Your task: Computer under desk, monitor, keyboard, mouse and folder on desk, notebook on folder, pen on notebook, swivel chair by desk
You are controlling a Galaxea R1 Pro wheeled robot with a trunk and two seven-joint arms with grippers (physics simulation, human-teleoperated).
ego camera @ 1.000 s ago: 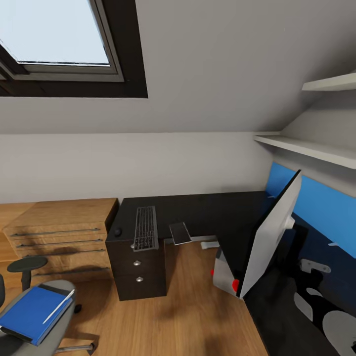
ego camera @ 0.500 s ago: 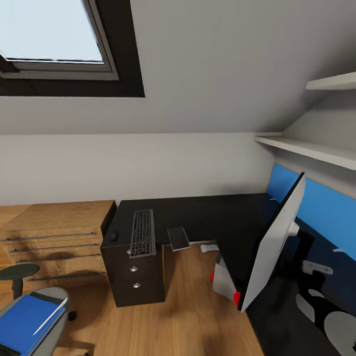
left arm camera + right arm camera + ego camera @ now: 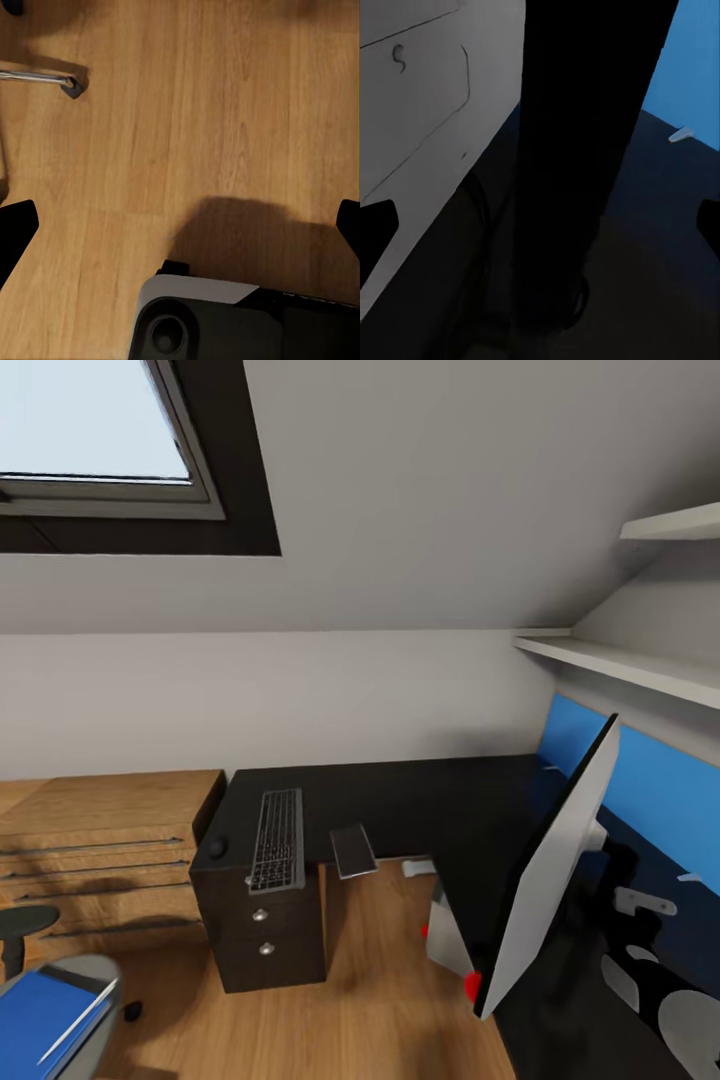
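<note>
Wood floor point(image 3: 187, 112) under left wrist; head view shows desk point(image 3: 420, 805).

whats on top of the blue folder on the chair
A slim white pen lies diagonally across the blue folder on the swivel chair seat. Much of the folder is cut off by the picture's edge, so anything lying there cannot be seen.

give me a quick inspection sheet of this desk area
surface: black desk, mostly bare
job's things: keyboard, mouse and notebook on the desk; monitor standing tilted on it; computer under it; blue folder with pen on the chair
grippers: left gripper over the wood floor, right gripper near the monitor, both open
cables: dark ones behind the monitor, by its stand
surroundings: skylight, wall shelves, wood drawer unit
</note>
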